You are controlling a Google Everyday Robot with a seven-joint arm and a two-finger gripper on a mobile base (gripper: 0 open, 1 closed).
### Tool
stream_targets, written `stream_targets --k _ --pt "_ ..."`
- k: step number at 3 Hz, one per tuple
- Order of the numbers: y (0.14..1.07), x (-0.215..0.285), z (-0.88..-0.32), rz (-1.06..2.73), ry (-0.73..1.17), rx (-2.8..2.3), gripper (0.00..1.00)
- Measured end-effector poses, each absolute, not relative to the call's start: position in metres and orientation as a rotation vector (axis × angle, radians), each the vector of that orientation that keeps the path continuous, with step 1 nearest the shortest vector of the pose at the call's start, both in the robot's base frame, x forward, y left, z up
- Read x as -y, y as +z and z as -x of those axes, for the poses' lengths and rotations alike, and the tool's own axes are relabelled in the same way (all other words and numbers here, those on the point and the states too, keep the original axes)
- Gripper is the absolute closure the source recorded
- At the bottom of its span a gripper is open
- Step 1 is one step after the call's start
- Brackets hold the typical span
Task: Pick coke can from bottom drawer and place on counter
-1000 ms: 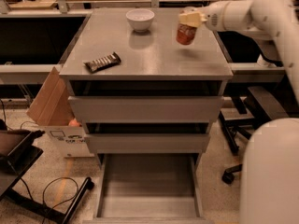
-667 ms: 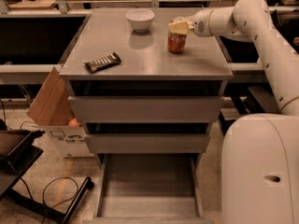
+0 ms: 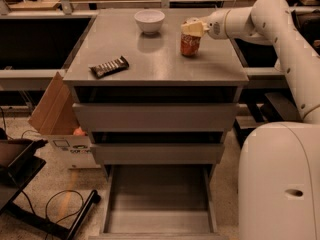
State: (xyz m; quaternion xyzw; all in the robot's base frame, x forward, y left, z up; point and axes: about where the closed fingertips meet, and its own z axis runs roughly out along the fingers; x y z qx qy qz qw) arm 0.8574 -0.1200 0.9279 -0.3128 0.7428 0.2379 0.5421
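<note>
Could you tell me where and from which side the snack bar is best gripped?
Probably across its narrow width at mid-length, from above: the snack bar lies flat and diagonal on the counter. The gripper sits at the top of the coke can.

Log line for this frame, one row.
phase: place | coke can: upright on counter, right of white bowl | gripper: at can's top | bottom drawer: open | snack bar: counter front-left
</note>
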Motion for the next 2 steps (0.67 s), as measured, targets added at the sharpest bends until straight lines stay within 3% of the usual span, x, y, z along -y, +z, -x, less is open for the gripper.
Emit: stream_targets --k 2 --pt "0.9236 0.1132 -0.8589 0.749 0.574 -1.766 0.05"
